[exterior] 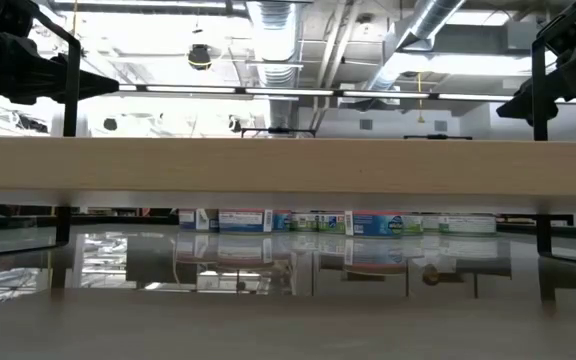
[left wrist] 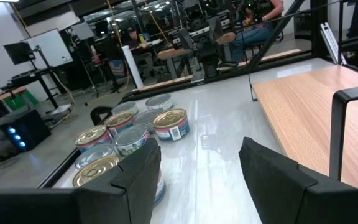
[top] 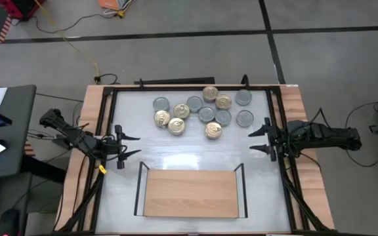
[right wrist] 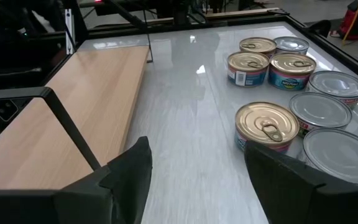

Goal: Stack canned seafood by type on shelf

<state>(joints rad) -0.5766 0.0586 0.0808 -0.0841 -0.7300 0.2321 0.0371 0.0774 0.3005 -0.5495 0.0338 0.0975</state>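
Observation:
Several round flat tins of canned seafood (top: 202,111) stand in a loose cluster on the white tabletop near its far edge, gold lids (right wrist: 267,122) mixed with silver-grey lids (right wrist: 321,110). The shelf (top: 190,193), a light wooden board with black uprights, sits at the near edge with nothing on it. My left gripper (top: 127,145) hovers open at the table's left side, well left of the tins. My right gripper (top: 260,139) hovers open at the right side, just near of the cluster. In the low view the tins show below the board's front edge (exterior: 288,165).
A black metal frame (top: 189,87) borders the tabletop, with wooden strips (top: 90,118) outside it on the left and right. Bare white table lies between the tins and the shelf. People sit at desks in the room beyond, seen in the left wrist view.

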